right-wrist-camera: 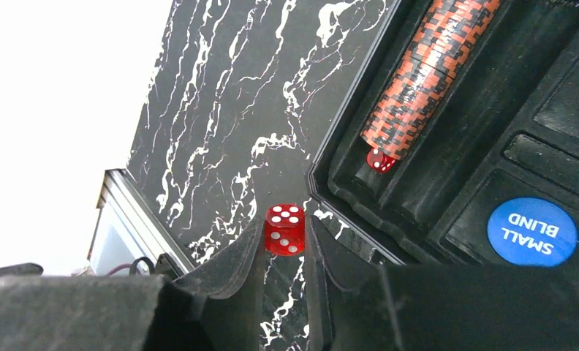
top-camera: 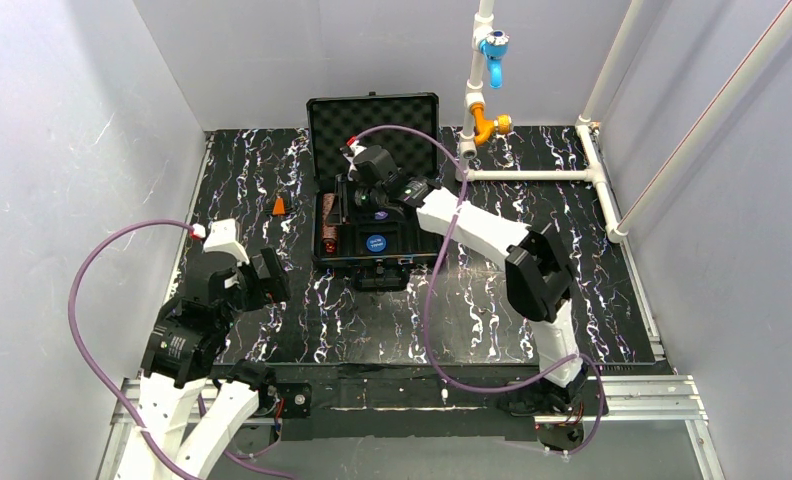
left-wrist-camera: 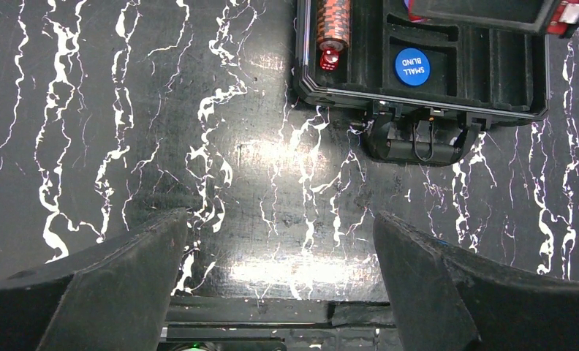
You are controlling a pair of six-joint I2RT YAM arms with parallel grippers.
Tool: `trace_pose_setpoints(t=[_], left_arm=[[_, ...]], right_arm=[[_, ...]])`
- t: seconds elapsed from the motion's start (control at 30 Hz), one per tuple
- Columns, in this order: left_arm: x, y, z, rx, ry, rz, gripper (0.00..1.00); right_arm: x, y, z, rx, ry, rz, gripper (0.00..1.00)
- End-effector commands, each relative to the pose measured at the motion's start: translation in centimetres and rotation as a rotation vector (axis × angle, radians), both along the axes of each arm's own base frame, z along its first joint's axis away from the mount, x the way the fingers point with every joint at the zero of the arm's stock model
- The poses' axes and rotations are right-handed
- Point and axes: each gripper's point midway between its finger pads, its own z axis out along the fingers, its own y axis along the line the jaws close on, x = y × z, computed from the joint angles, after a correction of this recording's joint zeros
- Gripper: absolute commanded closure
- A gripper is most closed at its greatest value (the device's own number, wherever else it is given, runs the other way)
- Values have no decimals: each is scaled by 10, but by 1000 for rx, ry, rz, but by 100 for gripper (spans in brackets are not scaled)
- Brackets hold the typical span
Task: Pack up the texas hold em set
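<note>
Red, white-dotted, one die (right-wrist-camera: 285, 229) sat pinched between the right fingers (right-wrist-camera: 232, 274) above the open black case (top-camera: 372, 120) on the desk (top-camera: 312, 320). Its tray (left-wrist-camera: 491, 69) held a chip stack (right-wrist-camera: 425, 66), another die (right-wrist-camera: 380, 160) and a blue disc (right-wrist-camera: 532, 231); left fingers (left-wrist-camera: 118, 281) gaped empty.

Die (left-wrist-camera: 329, 60) and chip stack (left-wrist-camera: 332, 25) in tray (left-wrist-camera: 491, 69)

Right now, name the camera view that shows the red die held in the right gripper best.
Right wrist view: the held die sits large, clamped in the right gripper, pips readable. The top external view hides it beneath that gripper. The left wrist view shows only the other die, lying in the case.
</note>
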Motion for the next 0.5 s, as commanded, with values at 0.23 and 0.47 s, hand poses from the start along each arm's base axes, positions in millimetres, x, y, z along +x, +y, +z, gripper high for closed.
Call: trace_pose_setpoints(t=[0.23, 0.47], left_arm=[[-12, 28, 8, 42, -60, 129, 2], [-18, 40, 13, 51, -97, 192, 2]], right_arm=[[18, 35, -11, 97, 106, 18, 99], [18, 40, -40, 77, 167, 5, 99]])
